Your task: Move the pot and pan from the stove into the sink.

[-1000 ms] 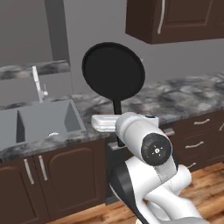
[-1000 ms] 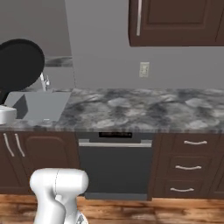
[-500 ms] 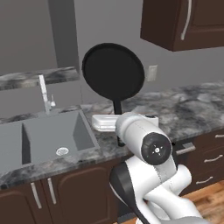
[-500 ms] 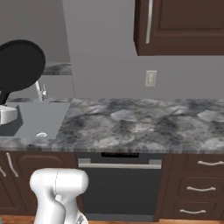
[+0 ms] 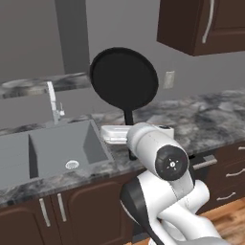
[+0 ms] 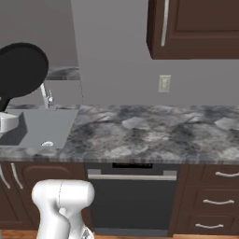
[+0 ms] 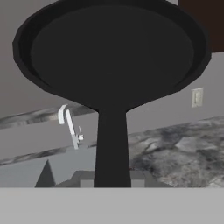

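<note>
Gripper [image 5: 130, 136]: closed on the pan's handle, fingertips hidden behind the white wrist. Pan [image 5: 124, 79]: 1, black, held upright above the gripper, disc facing the robot. Hand view adds the pan's inner face [image 7: 111, 52]; right base view adds the dishwasher front [image 6: 132, 198]. Sink [image 5: 52, 148]: below and left of the gripper, faucet [image 5: 54, 102] behind. Beyond: marbled counter [image 6: 154, 135], wall outlet [image 6: 164, 84], dark upper cabinet [image 5: 203, 24].
</note>
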